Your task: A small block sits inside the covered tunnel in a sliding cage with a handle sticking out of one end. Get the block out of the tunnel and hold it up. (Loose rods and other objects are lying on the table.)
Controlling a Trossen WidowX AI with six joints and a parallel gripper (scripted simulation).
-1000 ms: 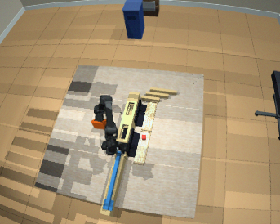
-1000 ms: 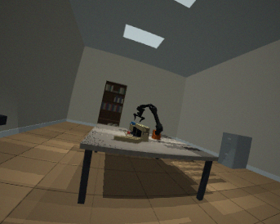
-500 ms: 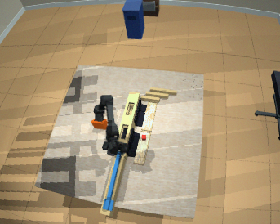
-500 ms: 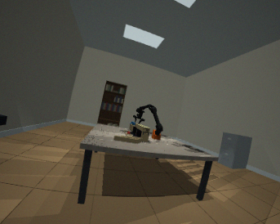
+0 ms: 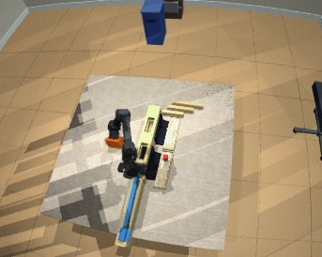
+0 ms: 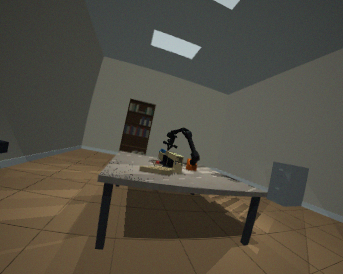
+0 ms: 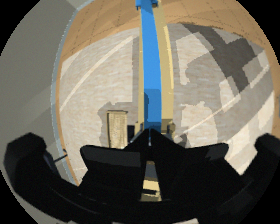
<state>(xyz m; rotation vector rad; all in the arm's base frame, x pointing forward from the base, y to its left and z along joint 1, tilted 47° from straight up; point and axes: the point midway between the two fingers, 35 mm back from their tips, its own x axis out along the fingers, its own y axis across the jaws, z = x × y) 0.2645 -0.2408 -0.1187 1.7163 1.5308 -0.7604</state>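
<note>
1. The black arm (image 5: 126, 128) (image 6: 193, 142) arches up from its orange base (image 5: 115, 142) (image 6: 191, 164) and reaches down to the blue handle (image 5: 130, 203) (image 7: 152, 70), its gripper (image 5: 141, 170) (image 6: 170, 145) (image 7: 149, 131) shut, fingertips together on nothing
2. The top view shows a small red cube (image 5: 165, 157) on a pale strip (image 5: 161, 175), which the wrist view doesn't reveal; I can't tell whether that's the task's block, and the tunnel's inside is hidden
3. Three loose rods (image 5: 181, 109) lie near the cage's (image 5: 152, 113) far end; its cover blocks the way from above

3 rods (image 5: 183, 110) lie beyond the tunnel (image 5: 152, 113), the arm's base (image 5: 115, 143) left.
</note>
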